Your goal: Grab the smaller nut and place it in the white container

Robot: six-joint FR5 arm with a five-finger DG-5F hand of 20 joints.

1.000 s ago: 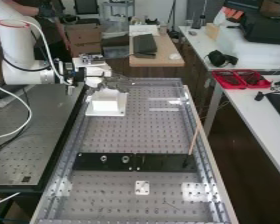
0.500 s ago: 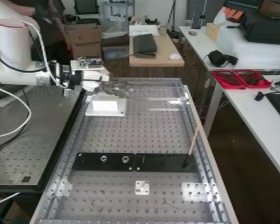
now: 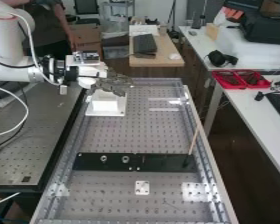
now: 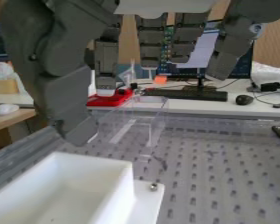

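The hand [image 3: 113,84] is over the far edge of the white container [image 3: 106,104], above the bench's far left part. In the wrist view the hand [image 4: 61,80] has its thumb and fingers hanging relaxed, apart from one another, with nothing between them. Below the thumb stands the white container [image 4: 127,182], upright on its flat base, its open top facing up. On the black bar [image 3: 164,162] stand the larger nut [image 3: 104,158] and, beside it, the bearing [image 3: 125,159].
A clear plastic box [image 4: 134,125] stands on the perforated plate beyond the container. A thin wooden stick [image 3: 194,139] leans up from the bar's right part. Red trays [image 3: 240,79] lie on the side table.
The arm's white links have shifted left in the high view. The hand has shifted slightly near the container, its fingers less blurred now. The larger nut and the bearing have stayed put.
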